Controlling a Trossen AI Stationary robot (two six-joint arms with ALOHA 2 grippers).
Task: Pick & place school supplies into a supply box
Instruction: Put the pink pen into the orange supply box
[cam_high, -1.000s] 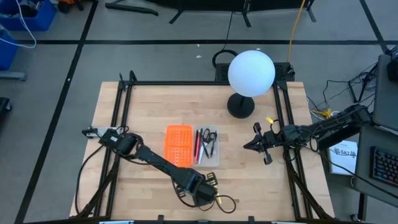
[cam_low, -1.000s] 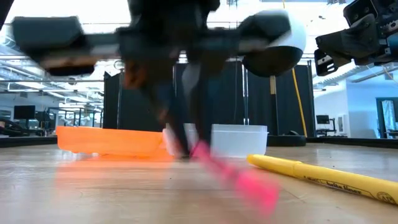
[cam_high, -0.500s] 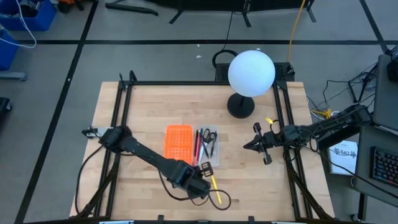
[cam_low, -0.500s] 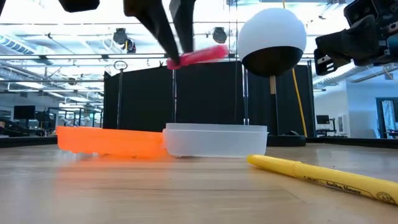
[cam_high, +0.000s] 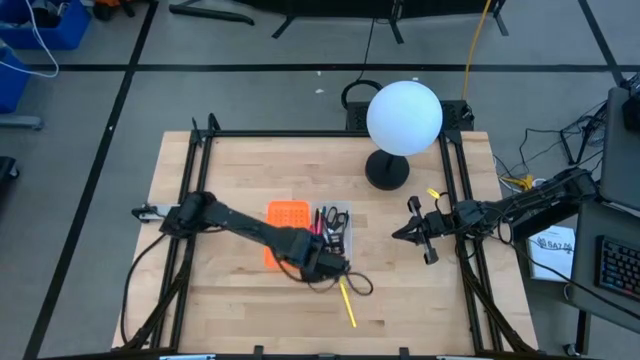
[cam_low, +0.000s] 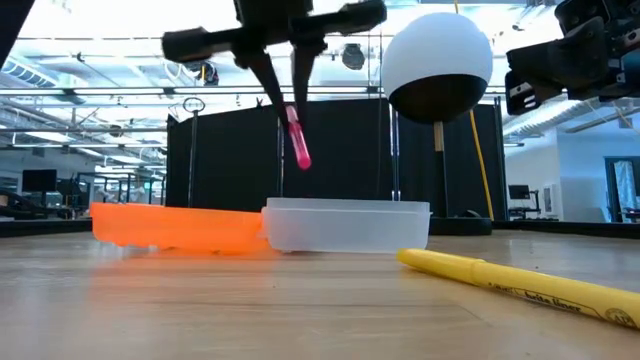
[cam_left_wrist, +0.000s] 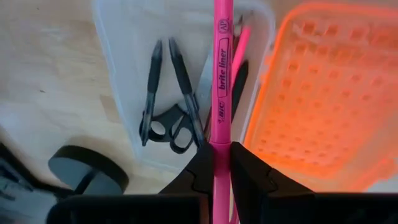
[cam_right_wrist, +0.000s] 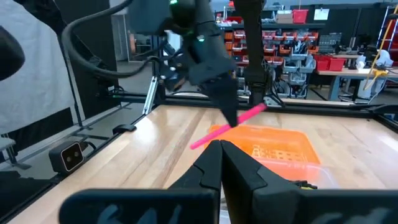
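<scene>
Pink pen is pinched in the closed left gripper, held above the clear box, where scissors lie below the gripper. Right gripper, fingers together and empty, waits well apart; a yellow pen lies on the worktop.

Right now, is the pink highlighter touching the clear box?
Apart. The low view shows the pink highlighter, pinched in the left gripper, hanging in the air with a clear gap above the rim of the clear box.
</scene>
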